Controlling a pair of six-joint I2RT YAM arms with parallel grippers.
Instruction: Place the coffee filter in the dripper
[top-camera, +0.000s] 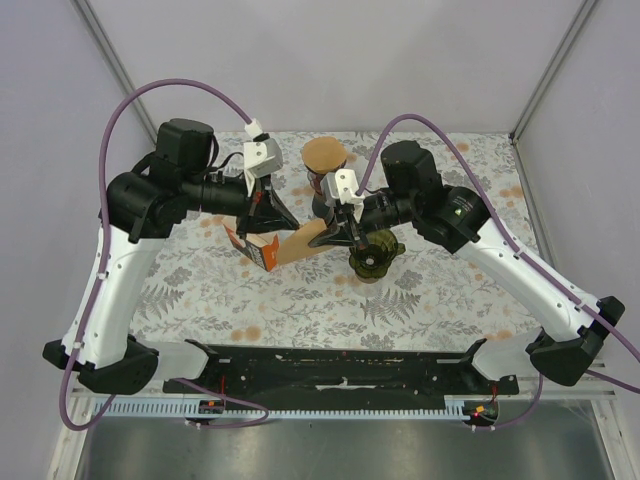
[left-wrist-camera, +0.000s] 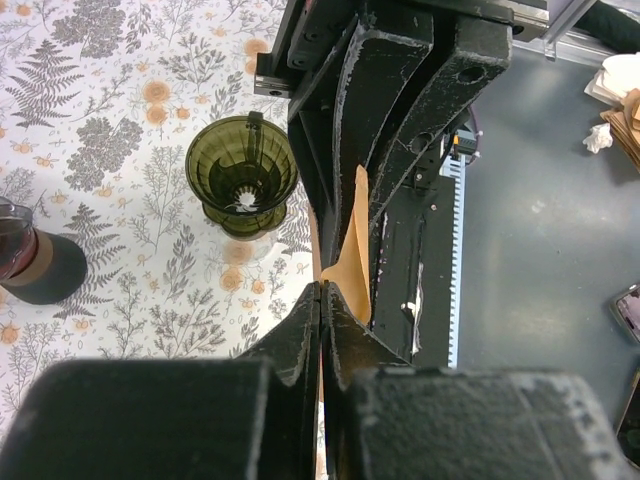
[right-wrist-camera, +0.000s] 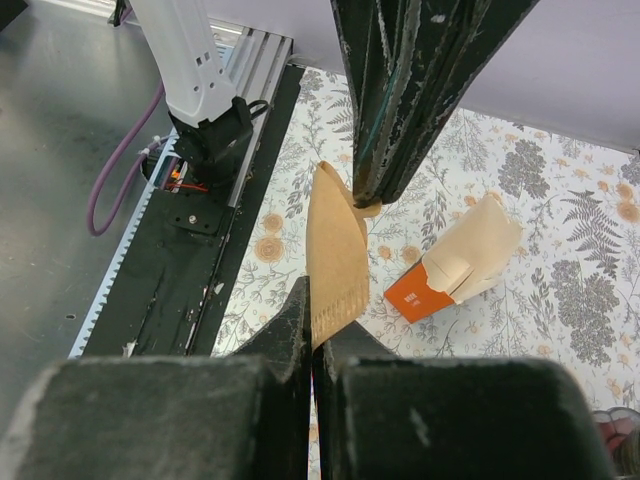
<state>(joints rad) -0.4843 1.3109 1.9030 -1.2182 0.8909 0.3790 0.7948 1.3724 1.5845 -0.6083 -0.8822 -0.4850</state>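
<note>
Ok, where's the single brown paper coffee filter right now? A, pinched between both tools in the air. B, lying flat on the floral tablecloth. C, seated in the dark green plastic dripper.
A: the brown paper coffee filter stands upright, clamped by the right tool at its lower edge and the left tool at its top corner, while the dark green plastic dripper sits empty.

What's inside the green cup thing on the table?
Nothing yet: the dripper shows only ribbed walls and the hole at its bottom. What is beneath that hole is hidden. The coffee filter is not in it.
</note>
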